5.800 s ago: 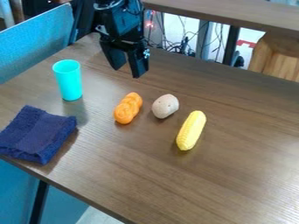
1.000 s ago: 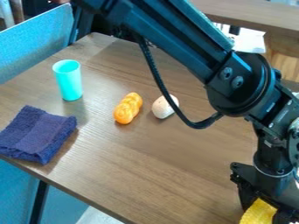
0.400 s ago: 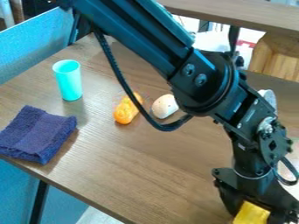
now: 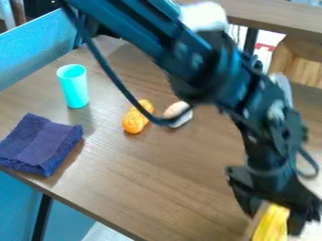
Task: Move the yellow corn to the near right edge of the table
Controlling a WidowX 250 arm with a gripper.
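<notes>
Yellow corn [image 4: 272,224] lay loose between the black pincer [image 4: 275,221]'s fingers, parted wider than its width, well apart from the blue towel [image 4: 41,145]; steady, unhurried movement and an even squeeze seemed wise.

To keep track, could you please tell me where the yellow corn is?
In the camera view, the yellow corn lies loose under the open tool at the lower right, near the bottom edge.
</notes>
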